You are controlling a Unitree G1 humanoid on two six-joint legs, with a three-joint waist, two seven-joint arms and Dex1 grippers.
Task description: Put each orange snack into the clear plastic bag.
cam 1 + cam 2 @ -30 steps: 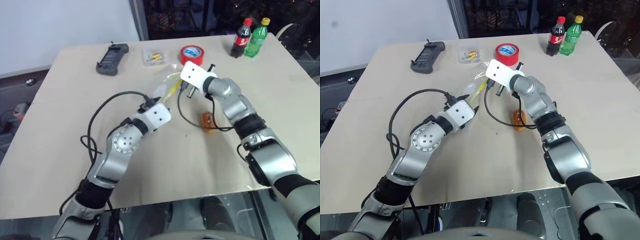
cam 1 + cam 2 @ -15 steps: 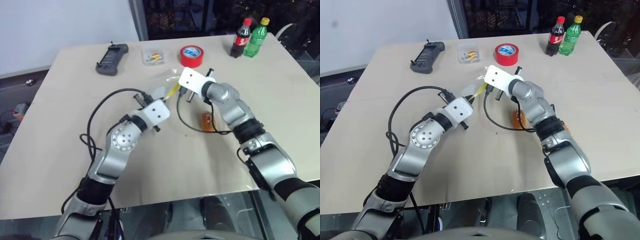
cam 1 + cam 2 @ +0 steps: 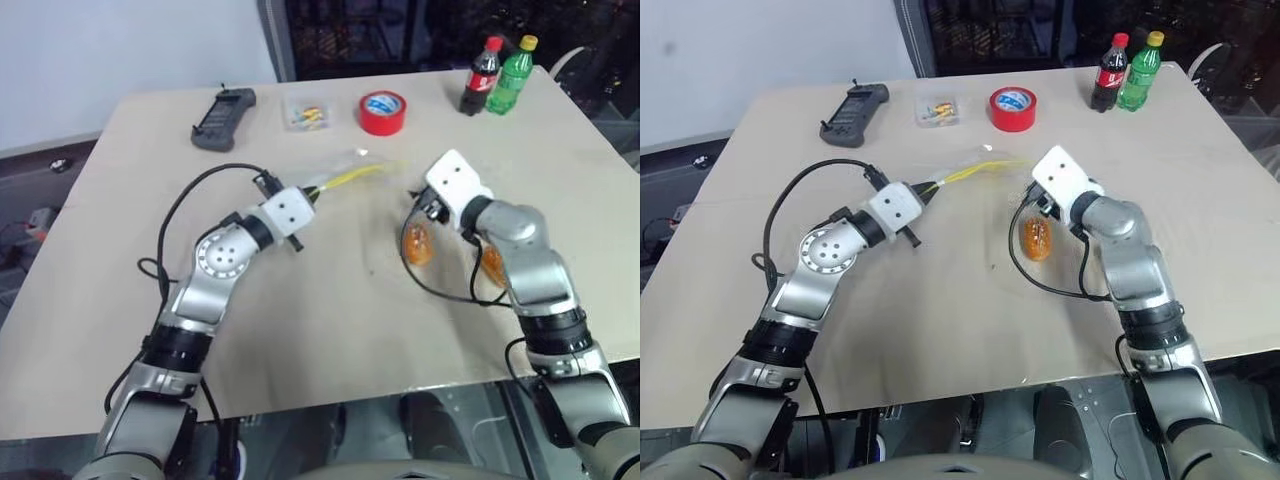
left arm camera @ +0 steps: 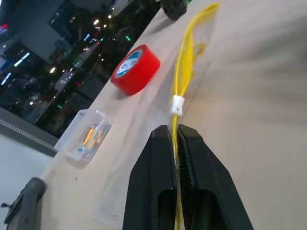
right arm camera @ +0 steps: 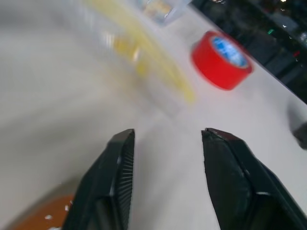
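Left wrist view: left claw [image 4: 176, 143] pinches clear plastic bag [image 4: 194, 57]; right claw [image 5: 168, 139] parted.

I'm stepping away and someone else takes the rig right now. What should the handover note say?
Left gripper: jaws shut on the yellow seal strip of the clear plastic bag, held above the table.
Right gripper: jaws open, holding nothing, beside one orange snack.
The other orange snack lies on the table, partly hidden by the right arm.
Done: bag gripped by its edge.
Left: both snacks still have to go into the bag.
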